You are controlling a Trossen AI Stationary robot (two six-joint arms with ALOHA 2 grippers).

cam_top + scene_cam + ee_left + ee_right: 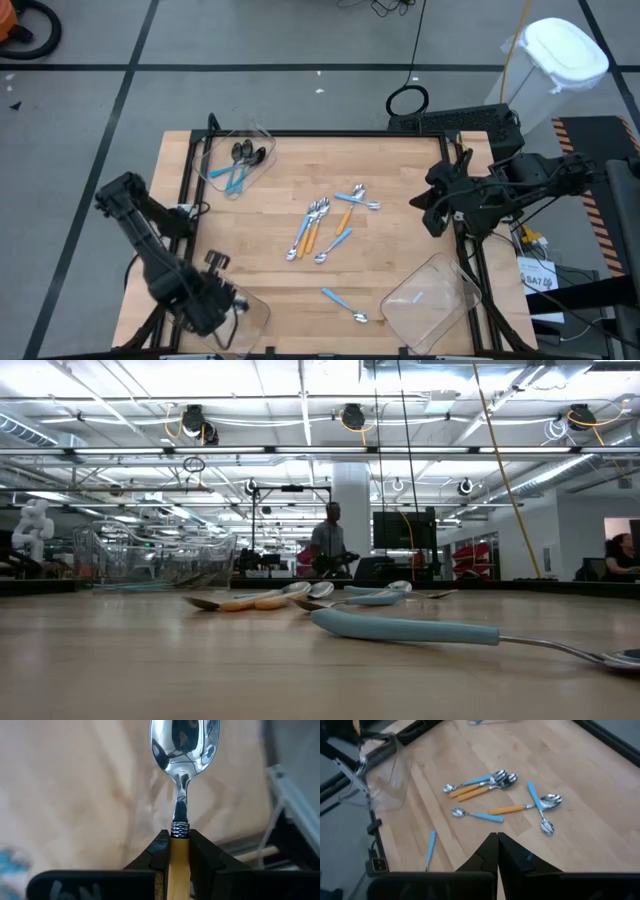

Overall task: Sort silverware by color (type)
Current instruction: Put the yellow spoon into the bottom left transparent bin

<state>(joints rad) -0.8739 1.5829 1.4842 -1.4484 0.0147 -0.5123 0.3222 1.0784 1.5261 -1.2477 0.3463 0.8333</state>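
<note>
**Up close, one orange-handled spoon in the left gripper**

Only the left wrist view shows the grip plainly: the left gripper (180,851) has its fingers (156,854) pinched narrow on the orange handle of a spoon (184,750), whose silver bowl sticks out ahead over the wooden table (75,795). From the high view that same gripper (222,300) sits at the table's near left corner, over a clear bin (255,312) — the held spoon is too small to make out there.

The right gripper (432,207) waits at the right edge of the table, fingers closed on nothing; its own wrist view shows the two dark fingers (487,851) pressed together.

The remaining silverware lies loose mid-table: a cluster of orange- and blue-handled spoons (328,222), seen more clearly from the right wrist camera (502,795). A single blue-handled spoon (344,304) lies apart, toward the near edge; the low view puts it large in the foreground (405,628). Black-bowled spoons (243,158) with blue handles rest in the far-left bin (262,135), and another bin (432,300) sits at the near right.

The low view alone shows a person (328,545) standing in the room beyond.
</note>
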